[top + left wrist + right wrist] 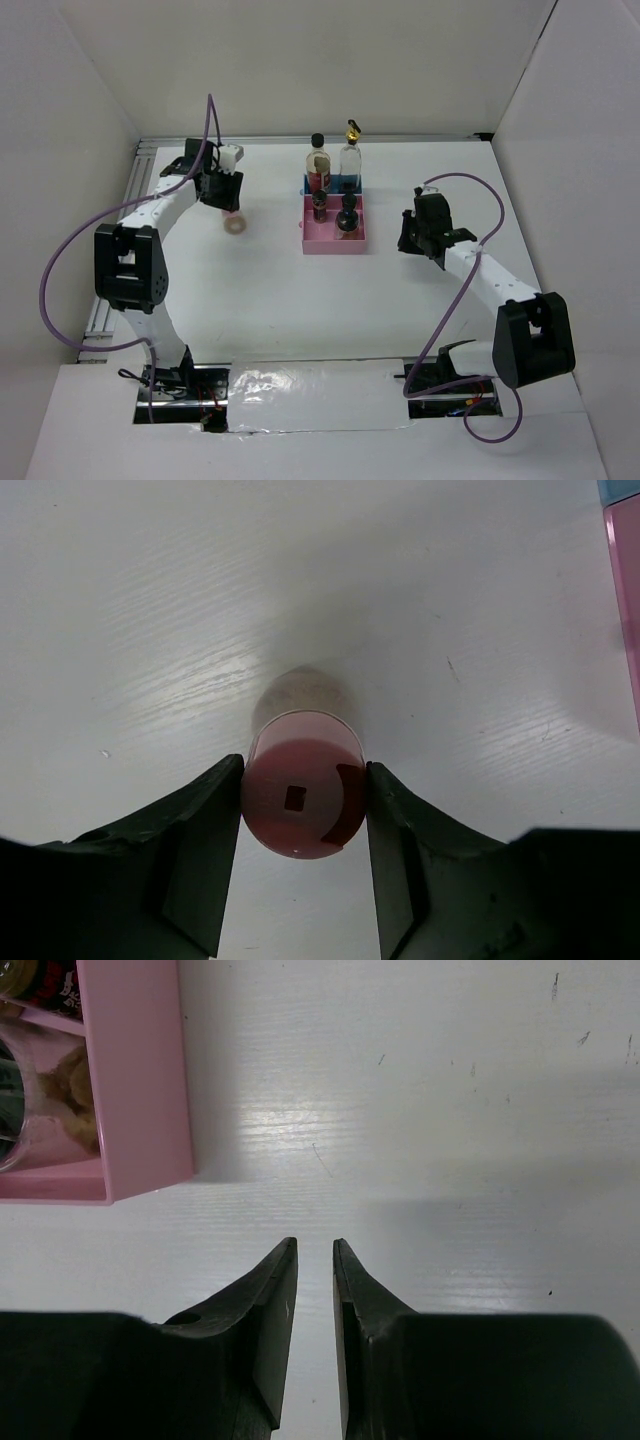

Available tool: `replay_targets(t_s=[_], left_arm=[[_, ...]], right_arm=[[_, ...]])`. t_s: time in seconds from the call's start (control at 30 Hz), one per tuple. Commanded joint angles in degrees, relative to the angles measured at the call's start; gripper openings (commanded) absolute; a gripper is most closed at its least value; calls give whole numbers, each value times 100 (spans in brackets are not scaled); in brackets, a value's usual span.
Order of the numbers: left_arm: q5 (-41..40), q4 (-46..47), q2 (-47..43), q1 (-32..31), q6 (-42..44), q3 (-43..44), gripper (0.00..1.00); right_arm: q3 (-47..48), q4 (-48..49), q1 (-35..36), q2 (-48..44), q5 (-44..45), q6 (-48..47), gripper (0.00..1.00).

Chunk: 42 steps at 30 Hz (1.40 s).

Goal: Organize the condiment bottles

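My left gripper is shut on the pink-capped jar, left of the tray. In the left wrist view both fingers press the sides of this jar, which seems to hang a little above the table over its blurred shadow. The black-capped red-labelled bottle and the tall clear gold-capped bottle stand in the blue half of the tray. Two short dark-capped jars stand in the pink half. My right gripper is empty, its jaws nearly together, right of the tray.
The pink and blue tray lies at the table's middle back; its pink wall shows in the right wrist view, its edge in the left wrist view. White walls enclose the table. A metal rail runs along the left edge.
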Motion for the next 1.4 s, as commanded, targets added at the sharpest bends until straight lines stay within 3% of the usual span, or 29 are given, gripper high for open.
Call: replay_targets(t_s=[0.0, 0.07, 0.17, 0.4, 0.63, 0.9, 1.37], left_arm=[[109, -330, -190, -8, 83, 62, 9], [301, -603, -269, -122, 127, 386, 0], [870, -1315, -427, -420, 249, 1089, 0], [1233, -2089, -691, -1378, 558, 2179, 0], [1077, -1888, -472, -2379, 558, 1961, 0], [716, -1352, -94, -2916, 523, 1934, 0], [188, -1009, 364, -3093, 567, 1952, 0]], right_arm=[[14, 108, 28, -67, 84, -23, 28], [32, 99, 37, -58, 84, -23, 28], [49, 73, 28, -58, 93, -49, 28], [-12, 82, 28, -85, 93, -23, 28], [-3, 47, 10, -93, 145, -32, 28], [-91, 29, -16, -217, 154, 3, 28], [-126, 90, -78, -181, 110, -23, 28]])
